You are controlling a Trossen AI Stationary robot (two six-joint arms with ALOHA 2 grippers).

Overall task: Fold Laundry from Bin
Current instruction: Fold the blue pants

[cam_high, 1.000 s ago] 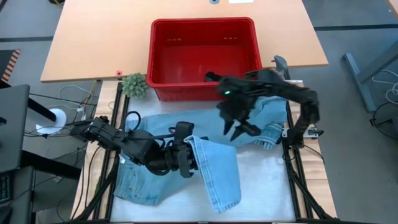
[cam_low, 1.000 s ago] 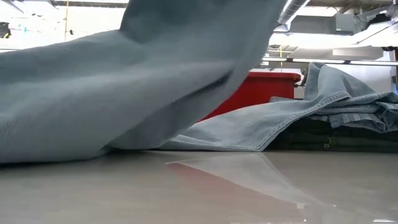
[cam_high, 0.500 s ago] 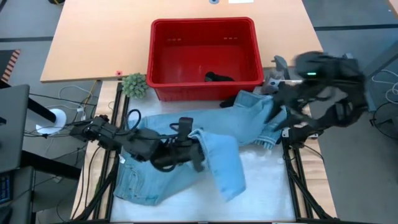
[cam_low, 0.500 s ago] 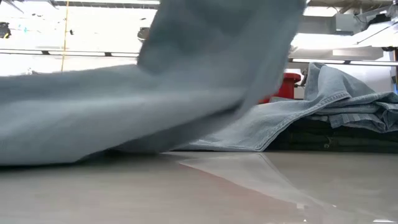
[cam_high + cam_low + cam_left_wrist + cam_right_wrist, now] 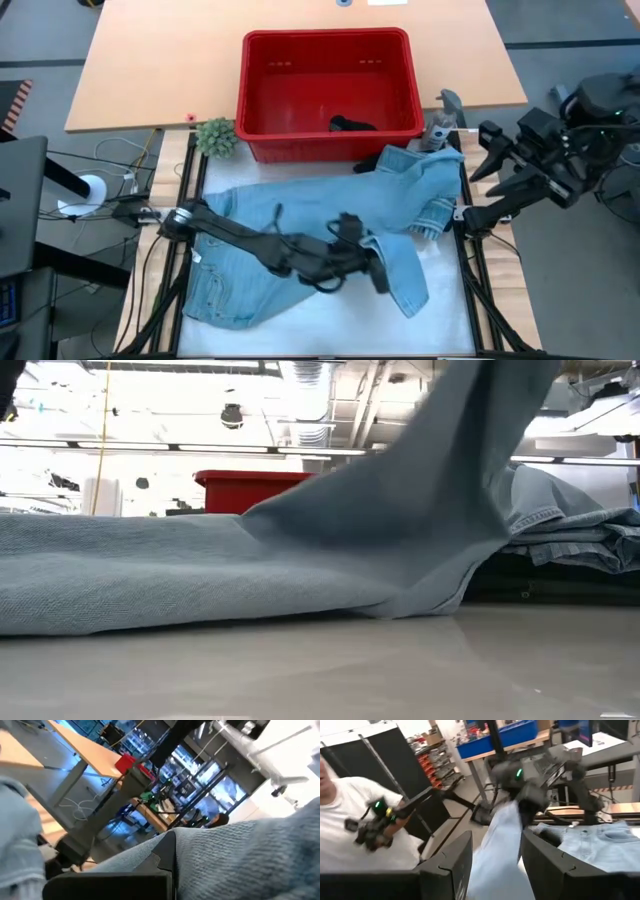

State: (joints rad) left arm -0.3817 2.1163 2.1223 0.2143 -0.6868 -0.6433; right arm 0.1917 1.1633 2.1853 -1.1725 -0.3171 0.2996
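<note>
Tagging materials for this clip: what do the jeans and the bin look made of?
The jeans look like light blue denim: matte woven twill, with stitched hems and soft folds. The bin looks like moulded red plastic, smooth and slightly glossy, with a rolled rim; rigid as far as the look tells.

The high view looks straight down on the whole worktop [image 5: 130, 80], with the red bin [image 5: 328, 92] at the far side and the denim jeans [image 5: 300, 250] in front of it. The low view sits at worktop height, very near the jeans [image 5: 200, 575], facing the bin [image 5: 245, 488] behind. The left wrist view is pressed close against what seems to be denim [image 5: 250, 865]. The right wrist view looks past its own fingers [image 5: 445, 865] towards the other arm and a person in a white shirt [image 5: 355, 830].
</note>
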